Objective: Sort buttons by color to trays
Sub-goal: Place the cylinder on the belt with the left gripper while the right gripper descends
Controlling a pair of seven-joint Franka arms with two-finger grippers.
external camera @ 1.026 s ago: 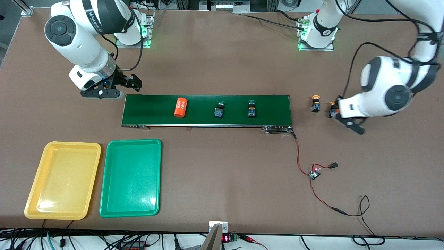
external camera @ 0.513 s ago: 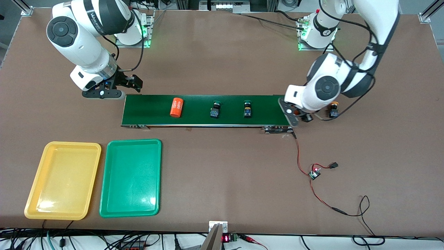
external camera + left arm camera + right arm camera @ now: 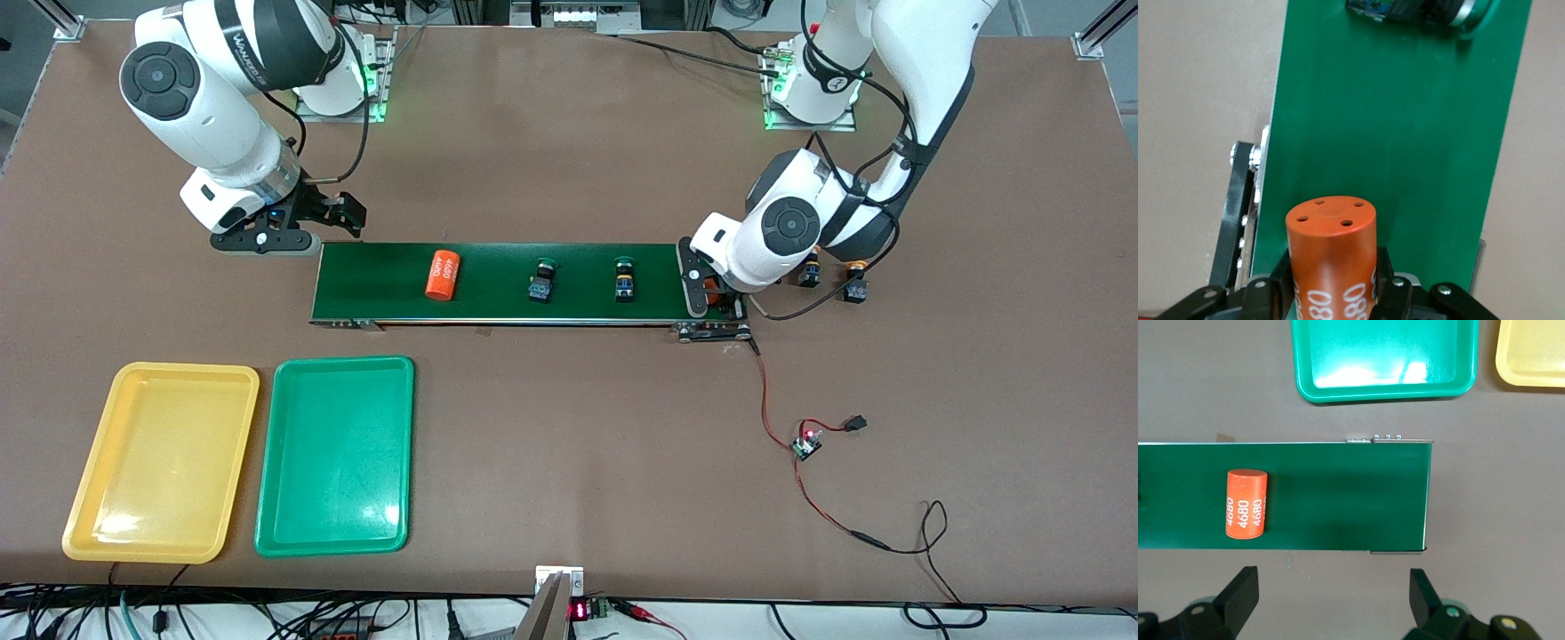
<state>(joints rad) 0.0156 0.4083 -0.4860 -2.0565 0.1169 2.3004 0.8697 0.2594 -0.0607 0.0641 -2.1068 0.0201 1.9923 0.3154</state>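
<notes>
Jaws of the left gripper [image 3: 709,298] were closed on an orange cylinder [image 3: 1331,247] with white print, not on a button, as I watched remotely. They held it over the conveyor belt [image 3: 498,307] at the left arm's end. The right gripper [image 3: 311,218] waited with its jaws spread wide over the bare table, just off the belt's end on the right arm's side.

Two green buttons [image 3: 540,281] rode the middle of the belt, lying on their sides. A second orange cylinder [image 3: 442,275] lay ahead of them, toward the right arm's end. Two yellow-orange buttons [image 3: 856,286] stood on the table past the belt's end on the left arm's side, one half hidden under the left arm. The yellow tray [image 3: 160,462] and the green tray [image 3: 336,453] sat side by side nearer the front camera, with no button in either.

The risk, as I judged it, was twofold. The round cylinder, let go so close to the belt's edge, could roll off onto the table. The left arm's bulk, hanging low by the yellow-orange buttons, could also knock them over.

A second earlier the left gripper had been out over the table beside those yellow-orange buttons. Since then the cylinder and the green buttons on the belt had crept toward the right arm, which had barely moved.
</notes>
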